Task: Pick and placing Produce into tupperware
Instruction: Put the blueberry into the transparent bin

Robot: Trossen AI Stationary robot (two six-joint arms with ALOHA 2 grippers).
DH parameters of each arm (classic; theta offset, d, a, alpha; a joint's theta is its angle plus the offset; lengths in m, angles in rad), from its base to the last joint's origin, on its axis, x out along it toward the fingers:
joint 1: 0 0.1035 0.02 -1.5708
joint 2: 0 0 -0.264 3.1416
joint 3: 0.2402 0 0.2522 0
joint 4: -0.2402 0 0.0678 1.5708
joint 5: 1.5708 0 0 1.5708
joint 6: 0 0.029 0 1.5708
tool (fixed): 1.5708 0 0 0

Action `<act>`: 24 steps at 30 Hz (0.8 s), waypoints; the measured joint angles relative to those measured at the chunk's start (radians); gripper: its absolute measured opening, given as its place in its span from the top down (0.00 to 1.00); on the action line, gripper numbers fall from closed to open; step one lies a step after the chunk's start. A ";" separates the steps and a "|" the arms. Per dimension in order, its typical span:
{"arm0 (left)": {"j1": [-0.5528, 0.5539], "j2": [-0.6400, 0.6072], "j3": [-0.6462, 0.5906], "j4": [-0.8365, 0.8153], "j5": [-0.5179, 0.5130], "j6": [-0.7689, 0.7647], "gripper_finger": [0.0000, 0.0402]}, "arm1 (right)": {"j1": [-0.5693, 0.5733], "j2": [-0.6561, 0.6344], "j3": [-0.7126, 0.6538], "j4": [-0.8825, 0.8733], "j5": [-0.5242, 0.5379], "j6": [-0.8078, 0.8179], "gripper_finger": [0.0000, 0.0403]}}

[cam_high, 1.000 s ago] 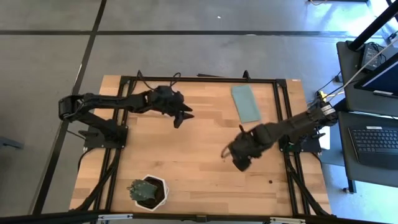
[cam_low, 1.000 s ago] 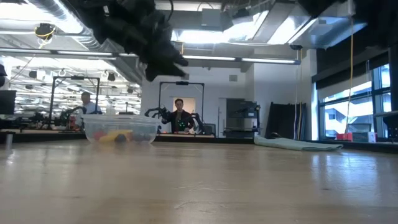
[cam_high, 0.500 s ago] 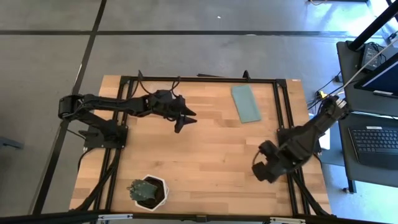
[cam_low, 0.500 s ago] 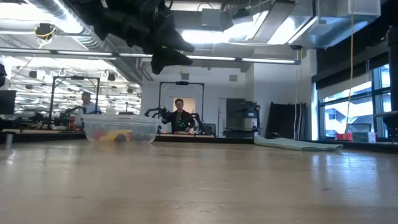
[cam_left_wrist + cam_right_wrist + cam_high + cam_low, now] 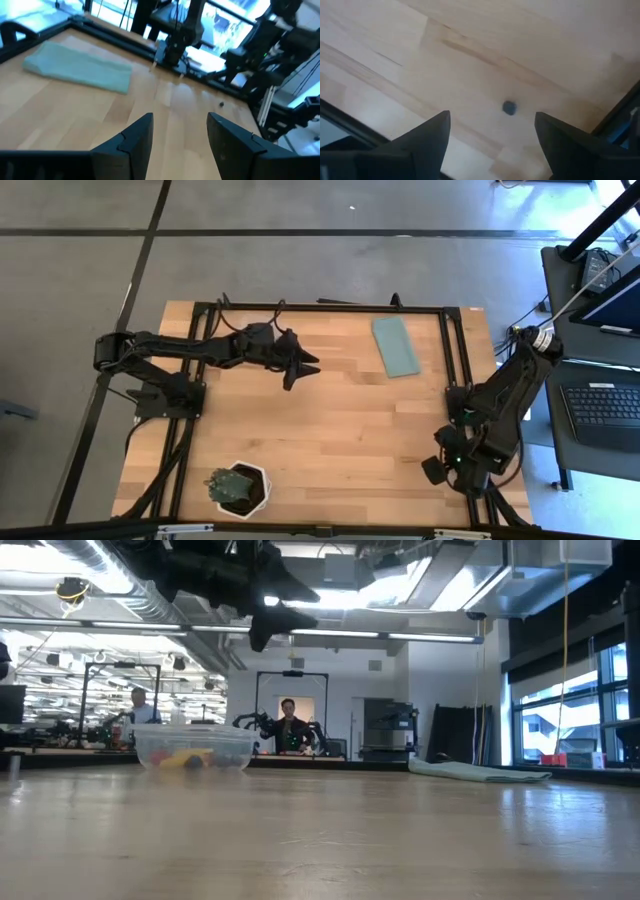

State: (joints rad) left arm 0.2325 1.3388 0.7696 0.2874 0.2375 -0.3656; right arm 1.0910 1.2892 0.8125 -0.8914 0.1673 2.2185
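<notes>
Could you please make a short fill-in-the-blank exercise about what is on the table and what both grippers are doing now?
1. The cloth lying flat on the table is ____ in colour.
2. The tub holds ____ pieces.
3. Both the left gripper and the right gripper have their fingers ____.
4. The plant stands in a ____ pot.

Missing words: teal; produce; open; white
</notes>
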 joint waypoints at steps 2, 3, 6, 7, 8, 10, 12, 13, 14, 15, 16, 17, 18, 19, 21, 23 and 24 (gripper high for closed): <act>0.000 0.000 0.000 0.024 0.000 -0.001 0.56 | 0.020 0.000 -0.017 0.007 0.001 0.000 0.28; 0.000 0.000 0.000 0.034 0.000 -0.002 0.56 | 0.028 0.000 -0.027 0.014 0.000 0.002 0.28; 0.000 0.000 0.000 0.044 0.000 -0.037 0.56 | 0.043 0.000 -0.051 0.037 -0.001 0.020 0.28; 0.000 0.000 0.000 0.044 0.000 -0.049 0.56 | 0.044 0.000 -0.057 0.046 -0.001 0.023 0.28; -0.001 0.000 0.000 0.044 -0.001 -0.054 0.56 | 0.044 0.000 -0.064 0.056 -0.001 0.024 0.28; -0.009 0.000 0.000 0.044 -0.005 -0.071 0.56 | 0.044 0.003 -0.074 0.068 -0.001 0.024 0.28; -0.021 0.000 0.000 0.044 -0.013 -0.072 0.56 | 0.044 0.017 -0.084 0.074 0.000 0.011 0.28; -0.030 0.000 0.000 0.044 -0.015 -0.072 0.56 | 0.044 0.027 -0.088 0.076 0.000 -0.001 0.28; -0.037 0.000 0.000 0.045 -0.016 -0.072 0.56 | 0.044 0.037 -0.092 0.083 0.000 -0.014 0.28; -0.045 0.000 0.000 0.046 -0.017 -0.071 0.56 | 0.044 0.048 -0.096 0.096 0.000 -0.024 0.28; -0.052 0.000 0.000 0.047 -0.020 -0.071 0.56 | 0.044 0.060 -0.099 0.112 0.000 -0.037 0.28; -0.060 0.000 0.000 0.047 -0.029 -0.071 0.56 | 0.044 0.073 -0.101 0.125 0.000 -0.055 0.28; -0.068 0.000 0.000 0.047 -0.044 -0.070 0.56 | 0.044 0.086 -0.101 0.141 0.000 -0.072 0.28; -0.074 0.000 0.000 0.047 -0.057 -0.070 0.56 | 0.044 0.099 -0.101 0.157 0.000 -0.079 0.28; -0.085 0.000 0.000 0.048 -0.080 -0.070 0.56 | 0.046 0.124 -0.101 0.185 0.000 -0.096 0.28; -0.093 0.000 0.000 0.048 -0.098 -0.070 0.56 | 0.049 0.146 -0.101 0.205 -0.002 -0.100 0.28; -0.096 0.000 0.000 0.050 -0.101 -0.070 0.56 | 0.051 0.156 -0.101 0.208 -0.004 -0.103 0.28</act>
State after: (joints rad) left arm 0.1369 1.3388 0.7696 0.3377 0.1361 -0.4361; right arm 1.1415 1.4450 0.7116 -0.6830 0.1630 2.1151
